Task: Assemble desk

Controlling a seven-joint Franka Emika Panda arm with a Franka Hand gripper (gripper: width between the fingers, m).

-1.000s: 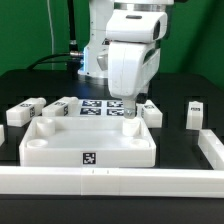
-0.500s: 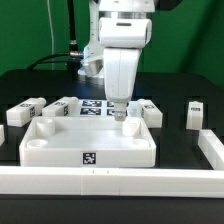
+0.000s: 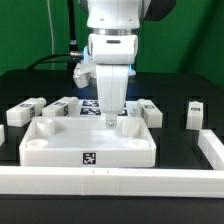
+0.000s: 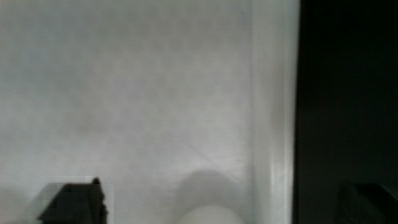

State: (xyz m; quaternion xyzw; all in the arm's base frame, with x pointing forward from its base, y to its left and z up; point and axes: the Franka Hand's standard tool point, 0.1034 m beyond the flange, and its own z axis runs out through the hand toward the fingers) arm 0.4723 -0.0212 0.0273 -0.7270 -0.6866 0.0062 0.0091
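Tabletop: the desk tabletop [image 3: 50,152] sits rim-up in the middle of the black table [image 3: 180,140], its tag [image 3: 88,156] on the near wall. Clock directions here are read from the tray's centre, with 12 o'clock at the far side of the exterior view.
Corner sockets: the corner sockets [image 3: 45,125] that I can see look empty, so no leg is fitted yet.
Gripper: the gripper [image 3: 110,121] points straight down with its jaws spread wide. In the wrist view the dark fingers [image 4: 71,203] stand well apart, with a white surface, most likely the tray, and black table between them. It holds nothing.
Tabletop to gripper: the tray lies right under the tool. The fingertips hang low near the back rim, at about 12 to 1 o'clock. I cannot tell whether they touch it.
Step in hand: this looks like an early step, probably a reach for the tray's back wall to shift or square it before any leg goes in.
Next move: I would expect the jaws to straddle the thin rim squarely before closing, because an off-centre bite could twist the light tray.
Legs: all are loose on the table. One leg [image 3: 150,113] is at 1 o'clock, just beside the back corner. Another leg [image 3: 194,114] is at 2 o'clock, well apart. A third leg [image 3: 62,107] is at 11 o'clock and a fourth leg [image 3: 25,108] is at 10 o'clock.
Marker board: the marker board [image 3: 92,104] lies flat at 12 o'clock, behind the tray and partly hidden by the arm.
Border rail: the border rail [image 3: 120,181] runs along 6 o'clock, near the tray's front wall.
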